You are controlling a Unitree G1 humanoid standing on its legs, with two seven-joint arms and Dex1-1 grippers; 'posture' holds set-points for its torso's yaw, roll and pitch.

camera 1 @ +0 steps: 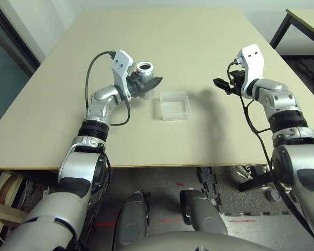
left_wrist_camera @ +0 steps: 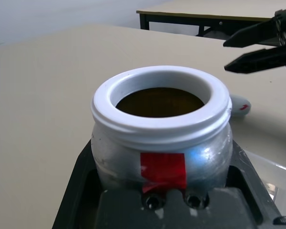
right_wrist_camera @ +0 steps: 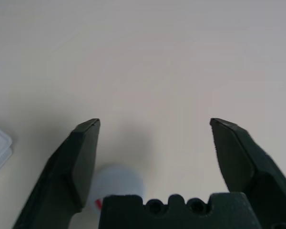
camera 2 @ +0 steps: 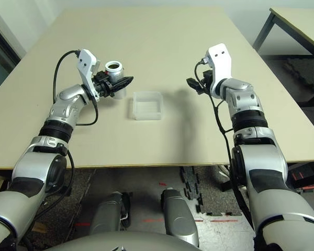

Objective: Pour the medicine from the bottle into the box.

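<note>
The silvery-white bottle [camera 1: 144, 69] with a red mark [left_wrist_camera: 163, 170] stands upright and uncapped in my left gripper [camera 1: 148, 86], which is shut on its body just left of the box. Its inside looks dark brown [left_wrist_camera: 159, 101]; I cannot make out single pills of the medicine. The box [camera 1: 174, 105] is a clear square tray lying flat on the table, and it looks empty. My right gripper [right_wrist_camera: 155, 125] hovers open to the right of the box. The round grey-white cap [right_wrist_camera: 118, 182] with its red mark is falling just beneath it.
The beige table [camera 1: 188, 36] stretches wide beyond the box and both arms. A second table with dark legs [camera 1: 303, 21] stands to the far right, past this table's edge. A black cable [camera 1: 91, 68] loops off the left wrist.
</note>
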